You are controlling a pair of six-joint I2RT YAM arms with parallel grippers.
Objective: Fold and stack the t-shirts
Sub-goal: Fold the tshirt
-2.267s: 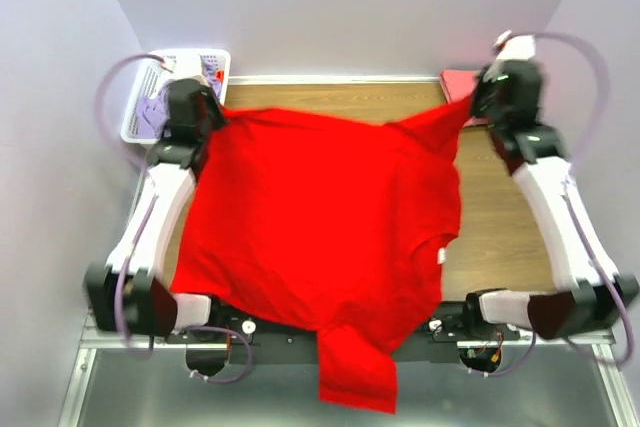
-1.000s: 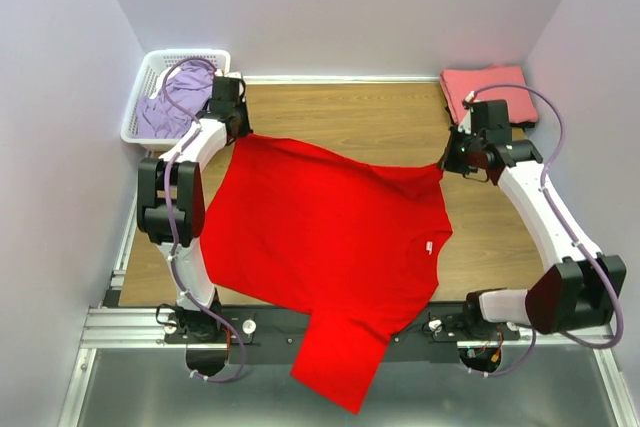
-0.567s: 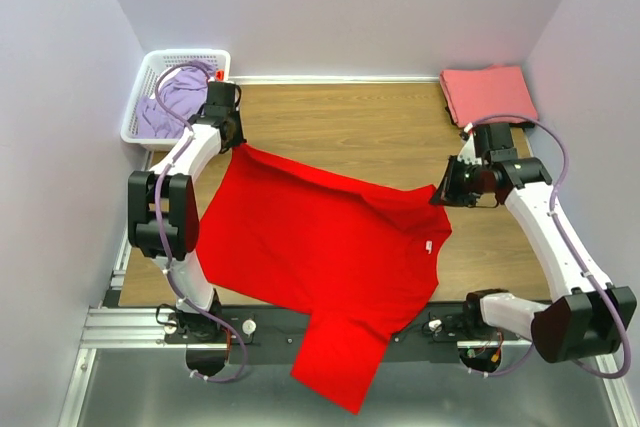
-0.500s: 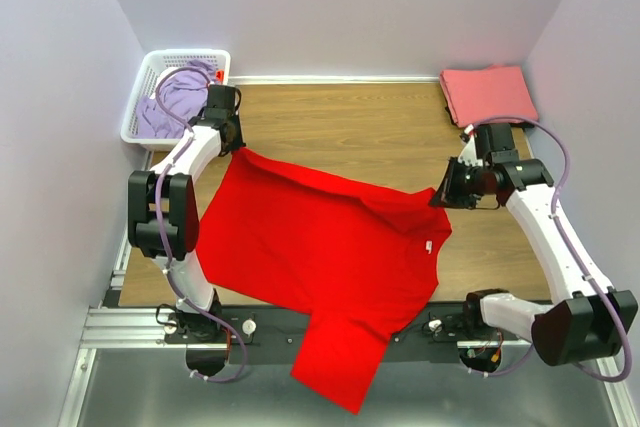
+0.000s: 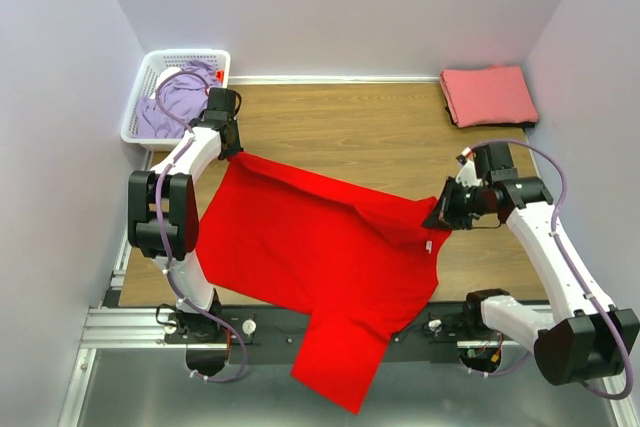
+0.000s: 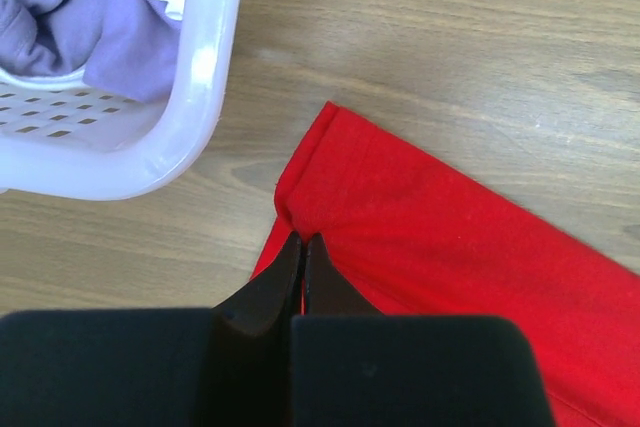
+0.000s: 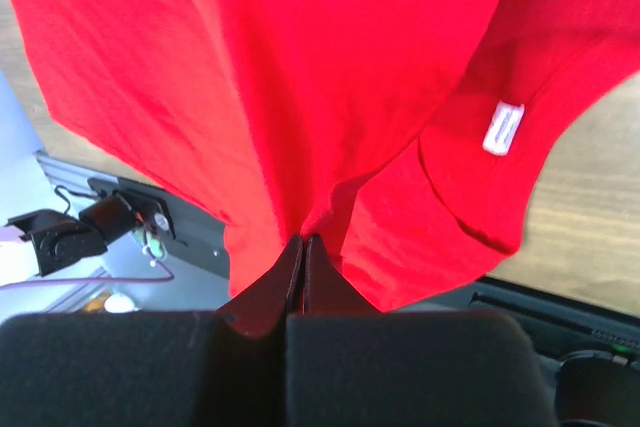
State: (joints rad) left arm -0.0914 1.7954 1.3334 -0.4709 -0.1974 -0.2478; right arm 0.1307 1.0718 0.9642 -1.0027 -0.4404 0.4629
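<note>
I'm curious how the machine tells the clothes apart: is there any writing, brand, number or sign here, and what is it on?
No text can be read anywhere.
White neck tag on the red t-shirt: too blurred to tell whether anything is printed on it.
Salmon-pink t-shirt, lavender t-shirt, white basket: no writing visible.

- Your left arm rises from its base at 7 o'clock in the top view, folds at the elbow, and its forearm reaches toward 1 o'clock.
- Your left claw tips downward, jaws pinched together on a corner of the red t-shirt.
- Your right arm climbs from its base at 5 o'clock toward 11 o'clock, with the wrist bent inward.
- Your right claw points toward 8 o'clock, jaws pressed together on a fold of that shirt.
</note>
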